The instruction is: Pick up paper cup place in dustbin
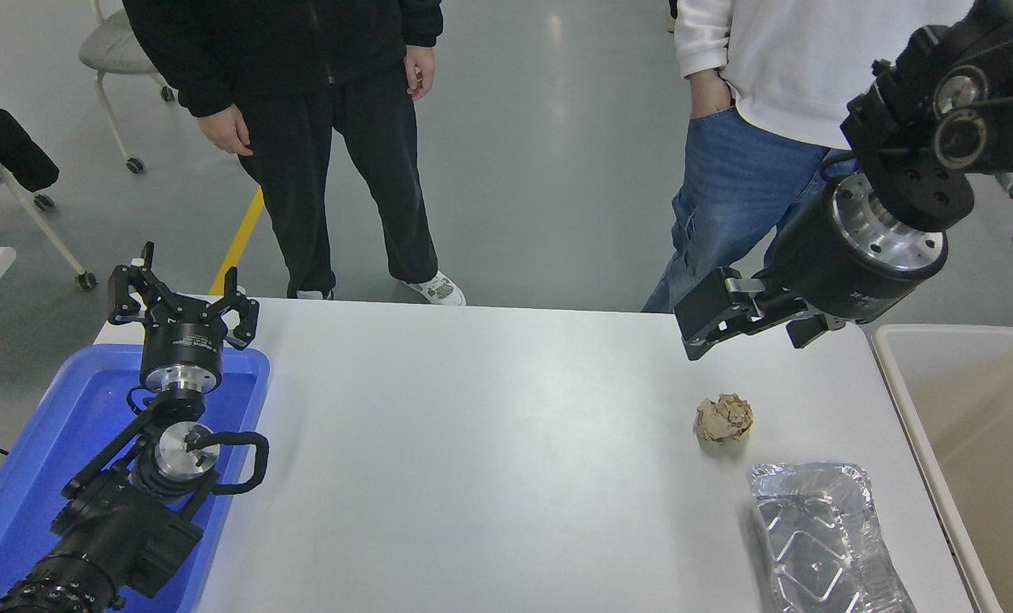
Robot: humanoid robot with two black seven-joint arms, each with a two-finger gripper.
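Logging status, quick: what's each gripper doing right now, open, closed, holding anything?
Left gripper: open, empty, parked over the blue tub.
Right gripper: empty above the table's far right; open or closed cannot be told.

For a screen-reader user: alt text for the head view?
The right pincer hangs over the white table's far right edge, above a paper ball and foil tray. The beige bin stands right; the left pincer is parked over a blue tub.

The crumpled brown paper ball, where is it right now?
In the head view, the paper ball lies on the table's right side, just beyond the foil tray, below the right end effector.
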